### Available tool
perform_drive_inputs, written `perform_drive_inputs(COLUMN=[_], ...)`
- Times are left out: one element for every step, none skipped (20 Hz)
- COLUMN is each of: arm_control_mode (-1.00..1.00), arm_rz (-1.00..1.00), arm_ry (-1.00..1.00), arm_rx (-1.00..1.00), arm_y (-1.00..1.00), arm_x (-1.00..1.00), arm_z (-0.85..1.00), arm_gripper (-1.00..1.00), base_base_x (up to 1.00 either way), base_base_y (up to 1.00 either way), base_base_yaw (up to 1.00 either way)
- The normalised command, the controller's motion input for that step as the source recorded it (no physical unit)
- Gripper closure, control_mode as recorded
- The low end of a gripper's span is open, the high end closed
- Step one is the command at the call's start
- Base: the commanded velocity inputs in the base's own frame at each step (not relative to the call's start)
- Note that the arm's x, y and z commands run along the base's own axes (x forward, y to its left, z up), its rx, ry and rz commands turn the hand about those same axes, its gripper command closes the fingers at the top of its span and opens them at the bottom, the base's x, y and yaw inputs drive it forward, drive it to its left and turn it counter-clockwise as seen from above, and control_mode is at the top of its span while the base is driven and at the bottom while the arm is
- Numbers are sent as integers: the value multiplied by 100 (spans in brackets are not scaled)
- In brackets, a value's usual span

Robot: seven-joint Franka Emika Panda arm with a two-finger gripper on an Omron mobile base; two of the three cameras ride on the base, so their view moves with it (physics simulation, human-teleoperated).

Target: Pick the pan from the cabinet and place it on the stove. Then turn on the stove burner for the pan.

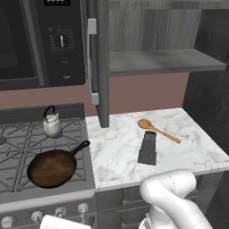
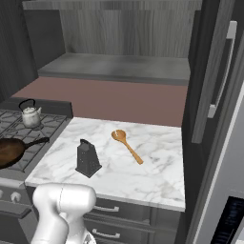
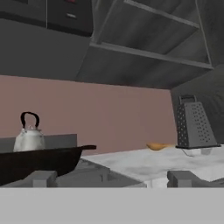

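The dark brown pan (image 1: 51, 167) sits on the front right grate of the stove (image 1: 18, 134), its thin black handle pointing back and right toward the counter. It also lies at the left edge of the right base view (image 2: 9, 151). The hand view looks level across the stove top from low in front: the pan (image 3: 39, 159) is close ahead on the left. My gripper (image 3: 111, 179) is open, its fingertips (image 3: 41, 178) wide apart with nothing between them. The cabinet (image 1: 161, 60) stands open above the counter with a bare grey shelf. Silver knobs (image 1: 60, 211) line the stove's front.
A small silver kettle (image 1: 52, 123) stands on the back right burner behind the pan. On the marble counter (image 1: 116, 156) lie a dark grater (image 1: 147, 147) and a wooden spoon (image 1: 159, 129). The black microwave (image 1: 40, 40) hangs above the stove.
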Motion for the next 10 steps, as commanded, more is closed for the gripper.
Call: perform_drive_inputs(arm_control_mode=[-100, -100, -100, -100, -100, -100, -100, -100, -100, -100], arm_rz=[10, 5, 2, 0, 0, 0, 0, 0, 0, 0], arm_ry=[-3, -8, -10, -10, -2, -2, 0, 0, 4, 7], arm_rx=[0, 0, 0, 0, 0, 0, 0, 0, 0, 0], arm_y=[-24, -21, -20, -14, -4, 0, -3, -5, -7, -4], arm_x=[0, 0, 0, 0, 0, 0, 0, 0, 1, 12], arm_z=[-32, -34, -34, -36, -14, -13, -12, -9, -7, -12], arm_gripper=[-100, -100, -100, -100, -100, -100, -100, -100, -100, -100], base_base_x=[0, 0, 0, 0, 0, 0, 0, 0, 0, 0], base_base_y=[0, 0, 0, 0, 0, 0, 0, 0, 0, 0], base_base_yaw=[0, 0, 0, 0, 0, 0, 0, 0, 0, 0])
